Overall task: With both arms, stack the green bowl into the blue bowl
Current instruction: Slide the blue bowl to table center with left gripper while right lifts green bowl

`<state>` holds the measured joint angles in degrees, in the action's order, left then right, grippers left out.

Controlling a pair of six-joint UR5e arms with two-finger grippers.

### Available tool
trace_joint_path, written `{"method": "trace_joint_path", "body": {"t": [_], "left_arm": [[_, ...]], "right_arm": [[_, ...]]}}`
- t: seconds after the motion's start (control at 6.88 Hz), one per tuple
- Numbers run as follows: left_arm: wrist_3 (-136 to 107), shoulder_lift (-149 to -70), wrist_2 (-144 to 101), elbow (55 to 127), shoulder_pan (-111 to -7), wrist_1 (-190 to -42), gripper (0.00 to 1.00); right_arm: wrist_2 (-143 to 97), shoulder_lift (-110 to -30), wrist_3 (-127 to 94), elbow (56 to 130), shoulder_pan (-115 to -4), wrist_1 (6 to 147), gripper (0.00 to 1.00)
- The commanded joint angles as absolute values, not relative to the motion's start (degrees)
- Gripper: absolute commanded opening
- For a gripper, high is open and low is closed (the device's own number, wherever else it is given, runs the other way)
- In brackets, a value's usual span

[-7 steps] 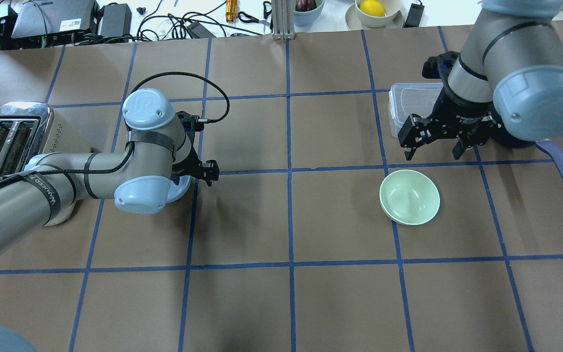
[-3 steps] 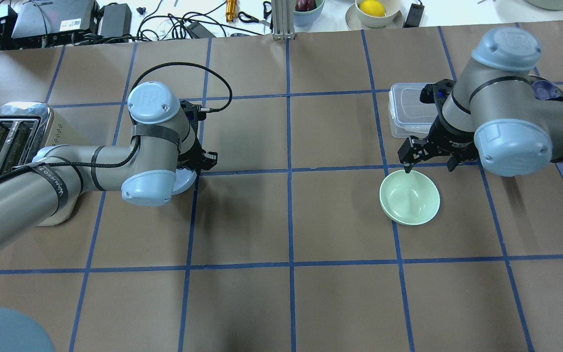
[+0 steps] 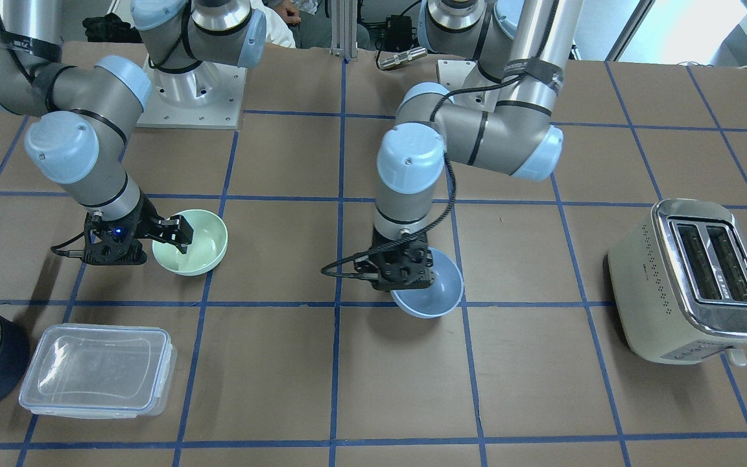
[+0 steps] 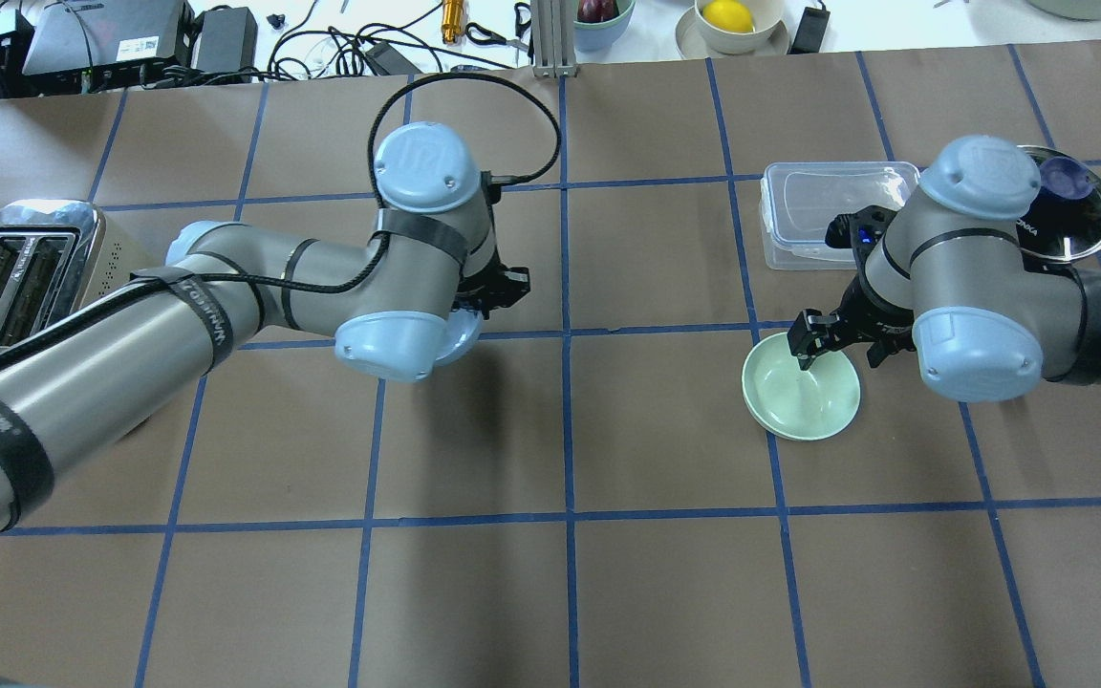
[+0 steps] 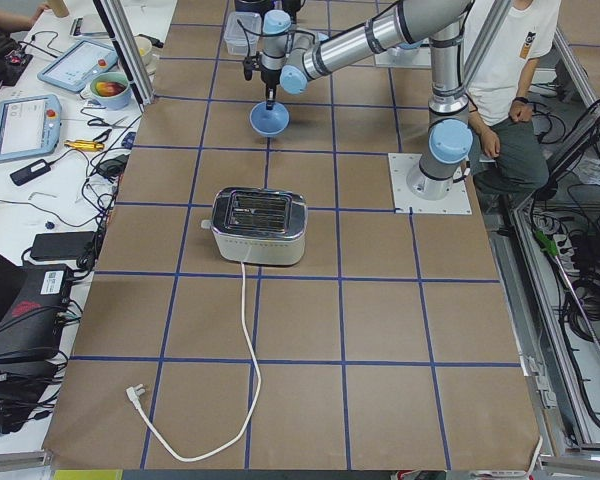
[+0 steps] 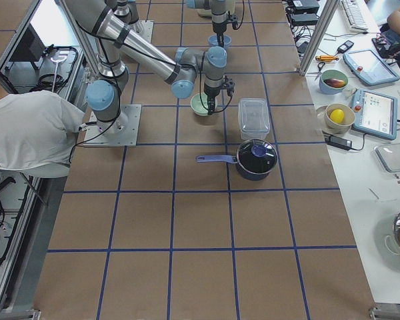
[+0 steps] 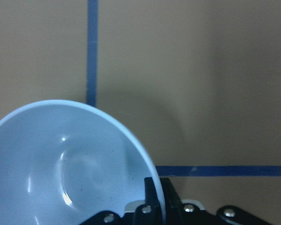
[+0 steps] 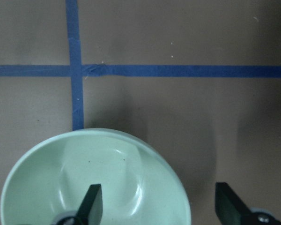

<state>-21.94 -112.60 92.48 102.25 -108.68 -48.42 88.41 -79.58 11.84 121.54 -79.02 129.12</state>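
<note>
- The right claw (image 8: 160, 204) stands wide open and holds nothing. It straddles the rim of the green bowl (image 4: 804, 397), with one finger inside the bowl and the other outside over the tabletop (image 4: 570, 430). If it closes too shallow on that glossy wall, the bowl may skid away or tip out of the pinch.
- The left claw (image 7: 159, 193) is clamped on the rim of the blue bowl (image 7: 70, 173), which hangs tilted and seems clear of the tabletop. A one-sided rim pinch like this could let the bowl swing or slip. A tilted bowl would also make a poor target for stacking.
- The two bowls are well apart, so the arms have to come together, and the wrists could clash over the middle.
- The left arm (image 4: 273, 277) reaches in toward the centre with its elbow folded and its wrist pointing down.
- The right arm (image 4: 952, 258) is bent, with its wrist straight down over the green bowl. That bowl sits upright near a clear box (image 4: 809, 205).
</note>
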Motion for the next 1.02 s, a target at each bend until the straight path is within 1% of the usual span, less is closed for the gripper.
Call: {"method": "trace_joint_path", "body": {"t": [0.0, 0.15, 0.44, 0.58, 0.73, 0.87], "left_arm": [[-27.4, -117.0, 92.4, 98.3, -116.1, -48.3, 0.00], [-27.9, -118.0, 92.5, 98.4, -116.6, -47.2, 0.00], [-28.4, -118.4, 92.1, 98.2, -117.0, -45.9, 0.00], [-28.8, -118.4, 90.6, 97.9, -117.0, -44.6, 0.17], [-32.6, -117.4, 86.3, 96.4, -116.9, -43.3, 0.99], [-28.6, -115.8, 86.5, 95.8, -115.3, -43.2, 1.00]], "right_arm": [[89.2, -77.7, 12.0, 124.0, -78.8, 133.9, 0.38], [90.2, -77.6, 12.5, 123.9, -78.8, 133.9, 0.01], [91.1, -78.0, 12.7, 123.3, -77.7, 133.2, 0.00], [91.1, -78.0, 12.7, 121.1, -76.8, 132.0, 0.00], [90.9, -78.0, 12.8, 117.1, -76.5, 127.1, 0.00], [90.4, -78.1, 12.7, 111.9, -76.6, 120.1, 0.00]]}}
